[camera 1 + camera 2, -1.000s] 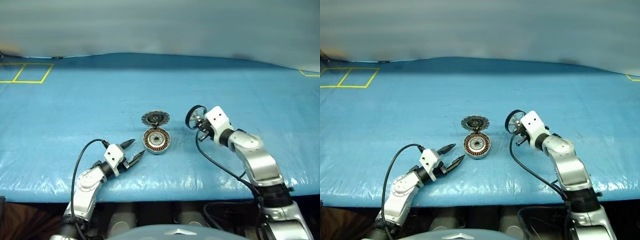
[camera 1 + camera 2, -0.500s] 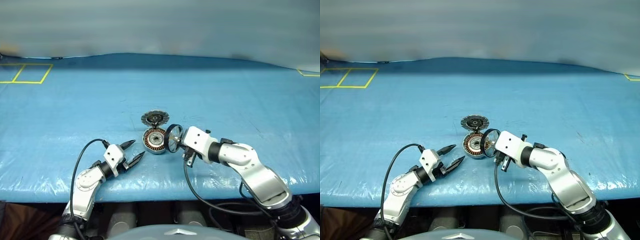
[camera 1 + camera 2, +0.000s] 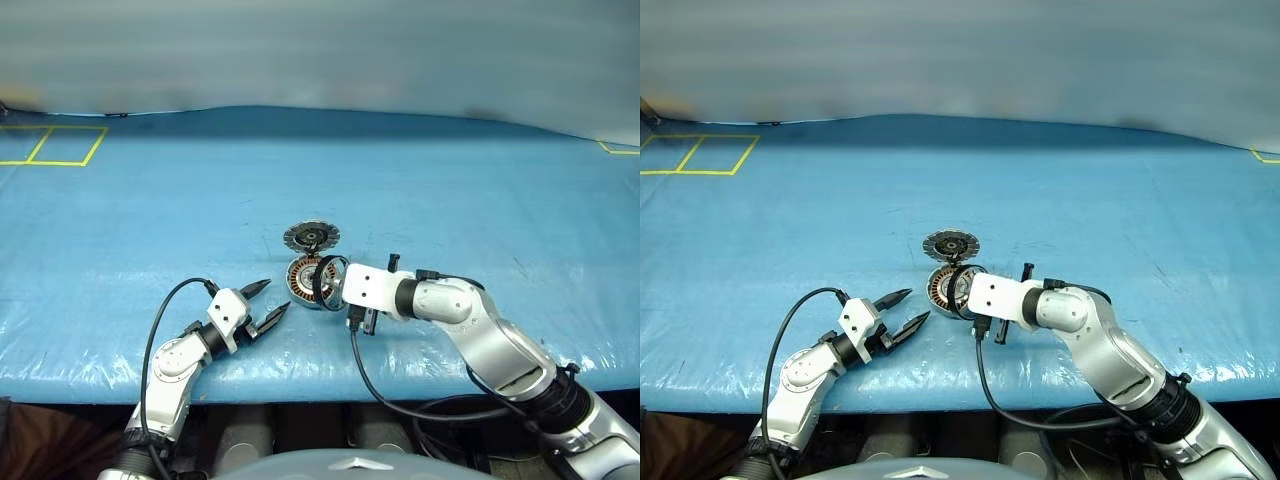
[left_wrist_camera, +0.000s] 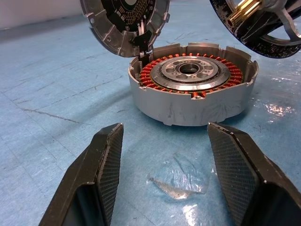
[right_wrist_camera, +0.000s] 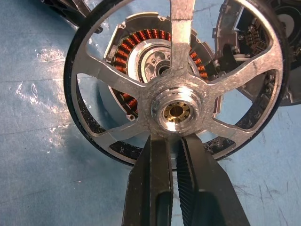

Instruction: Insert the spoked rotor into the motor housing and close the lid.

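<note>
Pincer on the right arm (image 5: pixel 171 155), clamped on one spoke of the spoked rotor (image 5: pixel 176 84), holds the wheel on edge at the 3 o'clock rim of the motor housing (image 3: pixel 305 276). Its wrist view shows copper windings through the spokes. Left pincer (image 3: pixel 262 303), jaws spread and empty, points level at the housing from 8 o'clock; the lid (image 3: pixel 311 236) stands open at 12 o'clock on the blue desk (image 3: pixel 120 240).

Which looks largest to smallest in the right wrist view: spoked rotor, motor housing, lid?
1. Spoked rotor, held in the right gripper close to the camera, so nearness inflates it.
2. Motor housing, seen through the spokes.
3. Lid, partly hidden by the rotor and cut off by the picture's edge, so its rank is unsure.
</note>
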Controlling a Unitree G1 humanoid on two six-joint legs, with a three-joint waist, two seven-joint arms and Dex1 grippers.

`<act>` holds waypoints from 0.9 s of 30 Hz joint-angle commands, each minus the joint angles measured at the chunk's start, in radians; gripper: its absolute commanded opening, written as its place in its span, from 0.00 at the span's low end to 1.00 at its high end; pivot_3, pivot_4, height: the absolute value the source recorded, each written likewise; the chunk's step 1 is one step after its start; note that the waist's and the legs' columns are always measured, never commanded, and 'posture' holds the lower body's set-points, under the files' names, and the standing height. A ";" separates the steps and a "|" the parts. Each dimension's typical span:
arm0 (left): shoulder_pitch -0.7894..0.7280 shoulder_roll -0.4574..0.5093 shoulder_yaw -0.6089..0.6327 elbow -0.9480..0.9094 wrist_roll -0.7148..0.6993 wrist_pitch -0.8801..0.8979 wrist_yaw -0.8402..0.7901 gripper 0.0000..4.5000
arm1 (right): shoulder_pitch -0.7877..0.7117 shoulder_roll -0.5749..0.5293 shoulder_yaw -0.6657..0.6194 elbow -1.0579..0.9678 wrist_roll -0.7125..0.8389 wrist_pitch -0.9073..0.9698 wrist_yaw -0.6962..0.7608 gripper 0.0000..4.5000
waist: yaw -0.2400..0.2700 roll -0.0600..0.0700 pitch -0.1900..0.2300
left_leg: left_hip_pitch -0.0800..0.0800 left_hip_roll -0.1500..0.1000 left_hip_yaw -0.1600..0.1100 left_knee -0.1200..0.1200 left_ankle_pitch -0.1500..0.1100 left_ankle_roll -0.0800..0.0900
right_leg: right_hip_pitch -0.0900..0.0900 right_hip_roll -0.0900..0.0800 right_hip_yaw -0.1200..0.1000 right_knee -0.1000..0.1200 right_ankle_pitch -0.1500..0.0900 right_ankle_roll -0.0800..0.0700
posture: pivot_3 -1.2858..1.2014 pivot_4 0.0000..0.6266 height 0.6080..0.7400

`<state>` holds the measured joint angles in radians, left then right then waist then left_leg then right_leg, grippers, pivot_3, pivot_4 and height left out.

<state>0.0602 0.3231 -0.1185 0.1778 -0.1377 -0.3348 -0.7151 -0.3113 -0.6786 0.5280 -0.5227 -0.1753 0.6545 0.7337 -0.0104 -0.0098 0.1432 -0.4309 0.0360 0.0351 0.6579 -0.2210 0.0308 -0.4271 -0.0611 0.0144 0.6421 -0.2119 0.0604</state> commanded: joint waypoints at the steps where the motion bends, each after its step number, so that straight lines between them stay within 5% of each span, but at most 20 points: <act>1: 0.006 0.000 -0.001 0.004 0.001 -0.008 0.002 0.67 | -0.028 0.009 -0.008 -0.017 -0.026 -0.023 0.001 0.01 | 0.000 0.000 0.000 | 0.000 0.000 0.000 0.000 0.000 0.000 | 0.000 0.000 0.000 0.000 0.001 -0.001 | 0.52 0.24 1.00; 27: 0.013 -0.006 0.002 -0.009 -0.002 -0.012 0.013 0.67 | -0.127 0.065 0.033 0.149 -0.149 -0.122 0.081 0.01 | 0.000 0.000 0.000 | 0.000 -0.001 0.000 0.000 0.000 0.000 | 0.000 0.000 -0.001 0.000 0.002 -0.003 | 0.52 0.24 1.00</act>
<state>0.0645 0.3159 -0.1161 0.1787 -0.1383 -0.3396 -0.7040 -0.4264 -0.6144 0.5661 -0.3618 -0.3130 0.5451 0.8065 -0.0106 -0.0097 0.1432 -0.4308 0.0350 0.0350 0.6583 -0.2209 0.0308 -0.4266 -0.0608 0.0138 0.6422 -0.2097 0.0570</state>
